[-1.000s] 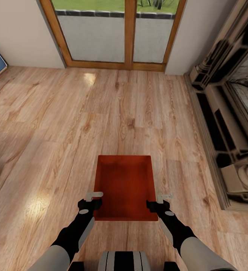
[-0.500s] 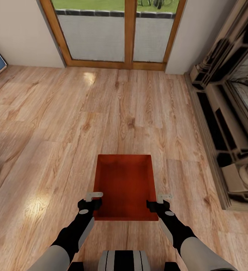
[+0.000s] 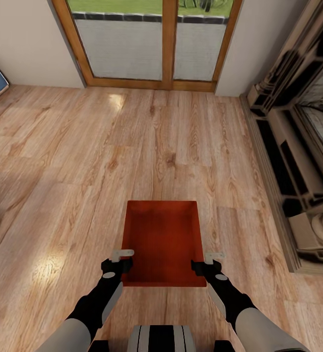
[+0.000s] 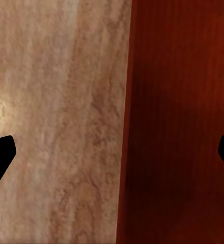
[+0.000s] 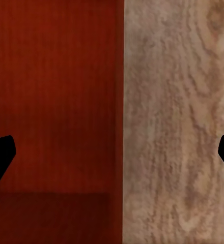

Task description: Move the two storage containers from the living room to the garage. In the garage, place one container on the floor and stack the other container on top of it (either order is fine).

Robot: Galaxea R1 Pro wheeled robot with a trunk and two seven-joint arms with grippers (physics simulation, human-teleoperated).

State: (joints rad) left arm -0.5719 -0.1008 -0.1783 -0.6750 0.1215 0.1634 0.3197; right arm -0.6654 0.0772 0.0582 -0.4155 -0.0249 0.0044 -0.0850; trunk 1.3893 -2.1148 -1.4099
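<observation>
Both grippers' fingers (image 3: 124,253) straddle (spread wide) container (image 3: 162,239) walls.

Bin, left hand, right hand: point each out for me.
bin (image 3: 162,239), head view, middle of its inner floor
left hand (image 4: 114,152), left wrist view, midway between the fingertips, over the bin's side wall
right hand (image 5: 117,152), right wrist view, midway between the fingertips, over the bin's opposite wall
</observation>
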